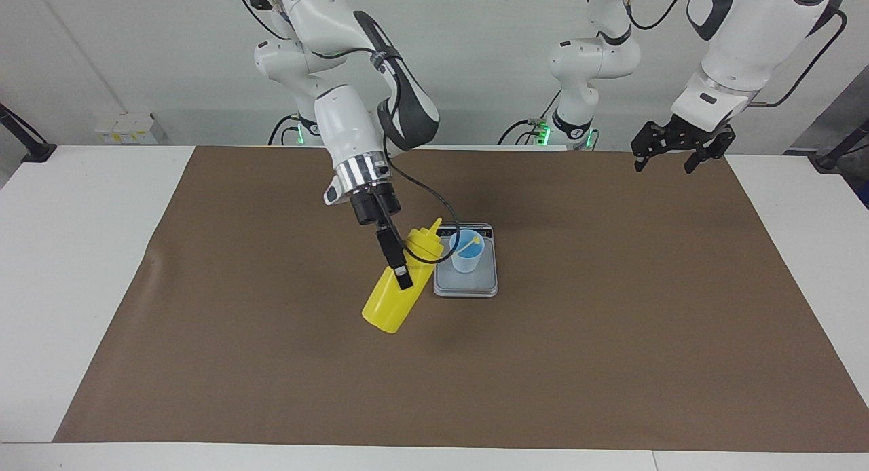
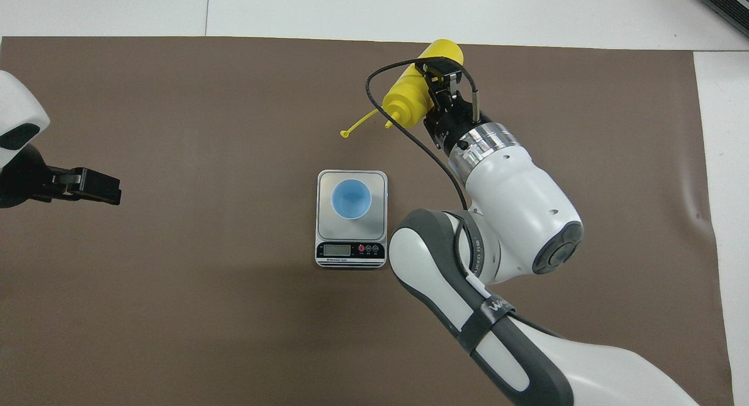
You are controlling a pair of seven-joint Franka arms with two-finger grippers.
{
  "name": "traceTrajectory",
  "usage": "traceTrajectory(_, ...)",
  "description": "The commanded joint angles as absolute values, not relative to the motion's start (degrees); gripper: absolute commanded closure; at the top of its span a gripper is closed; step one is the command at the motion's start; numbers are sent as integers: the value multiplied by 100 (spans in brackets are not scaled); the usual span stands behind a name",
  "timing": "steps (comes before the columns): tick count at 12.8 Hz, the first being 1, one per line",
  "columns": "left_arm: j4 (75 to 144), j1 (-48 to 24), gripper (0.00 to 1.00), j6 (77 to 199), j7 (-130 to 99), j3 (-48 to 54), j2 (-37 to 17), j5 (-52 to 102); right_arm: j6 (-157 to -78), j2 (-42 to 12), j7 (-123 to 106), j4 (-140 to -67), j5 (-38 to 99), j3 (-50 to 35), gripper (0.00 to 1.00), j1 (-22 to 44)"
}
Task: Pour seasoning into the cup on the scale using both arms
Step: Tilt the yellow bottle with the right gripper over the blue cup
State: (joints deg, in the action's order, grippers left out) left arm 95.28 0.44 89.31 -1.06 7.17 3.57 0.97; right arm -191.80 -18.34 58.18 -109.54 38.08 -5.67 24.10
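My right gripper is shut on the yellow seasoning bottle and holds it in the air, tilted, with its nozzle pointing toward the cup. The bottle's cap strap hangs out from the nozzle toward the cup's rim. The light-blue cup stands upright on the silver scale in the middle of the brown mat. My left gripper hangs open and waits above the mat at the left arm's end, holding nothing.
A brown mat covers most of the white table. Two smaller white arm bases with green lights stand at the table's edge nearest the robots.
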Motion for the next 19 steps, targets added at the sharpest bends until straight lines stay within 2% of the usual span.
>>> traceTrajectory(1,9562,114,0,8868,-88,756,448,26,-20062,-2125,5031,-10925,3920,-554,92,2592)
traceTrajectory(3,9562,114,0,8868,-88,756,448,26,-20101,-2224,4100,-10925,3955,-536,91,2707)
traceTrajectory(5,9562,114,0,8868,-88,756,448,26,-20101,-2224,3570,-10934,3964,-536,98,2716)
traceTrajectory(7,9562,114,0,8868,-88,756,448,26,-20101,-2232,3359,-10925,3903,-527,100,2716)
traceTrajectory(12,9562,114,0,8868,-88,756,448,26,-20118,-2513,3015,-10846,3859,-387,100,3041)
traceTrajectory(17,9562,114,0,8868,-79,756,448,26,-20127,-3031,2883,-10512,3876,596,100,3901)
traceTrajectory(19,9563,114,0,8868,-88,756,448,26,-20127,-3128,2874,-10477,3885,729,100,4069)
